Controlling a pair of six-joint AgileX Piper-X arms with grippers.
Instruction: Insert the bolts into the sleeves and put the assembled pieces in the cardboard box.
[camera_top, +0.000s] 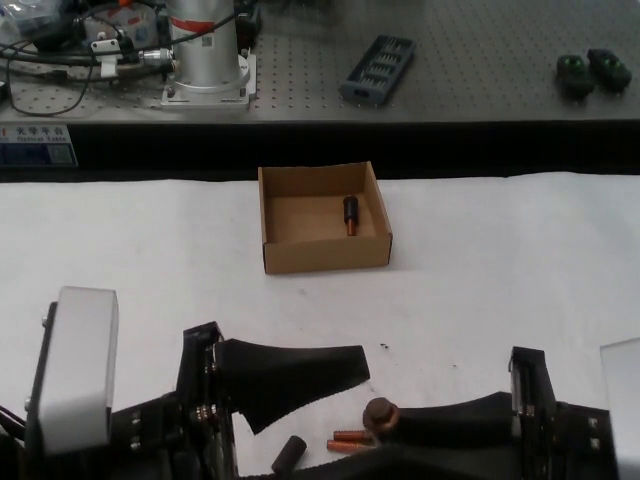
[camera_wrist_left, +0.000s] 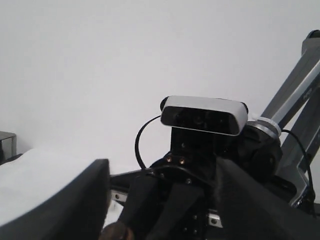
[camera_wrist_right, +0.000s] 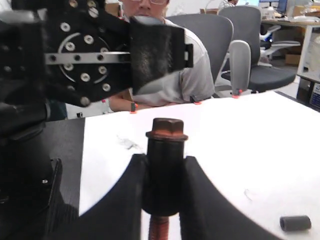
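**Bolt seated in its sleeve in the right fingers; the box lies ahead**

The right fingers (camera_wrist_right: 124, 200) are clamped on a black sleeve (camera_wrist_right: 163, 170) with a bolt (camera_wrist_right: 166, 128) through it. The copper-coloured head sits on one end and the threaded tip pokes out of the other. In the high view the head faces up toward the camera, so I judge the piece's long axis to stand near upright, crosswise to the counter (camera_top: 520, 280).

The left fingers (camera_wrist_left: 70, 205) stand apart and hold nothing. They hang just beside the held piece, facing the right wrist.

The cardboard box (camera_top: 322, 258) lies well apart from both pairs of fingers, straight forward across the counter and a little toward the left arm's side of the held piece. Its mouth is open upward. A finished piece (camera_top: 351, 215) lies inside near one side wall, its long axis running front to back, and the floor on the other side of it is bare. Since the right arm carries the load, it looks the one to take it forward and let go over that bare floor.

A white sheet (camera_top: 130, 260) covers the counter, flat and smooth. A loose sleeve (camera_top: 289, 455) and loose bolts (camera_top: 347, 440) lie on it close under the two arms, so a low sweep could knock them.
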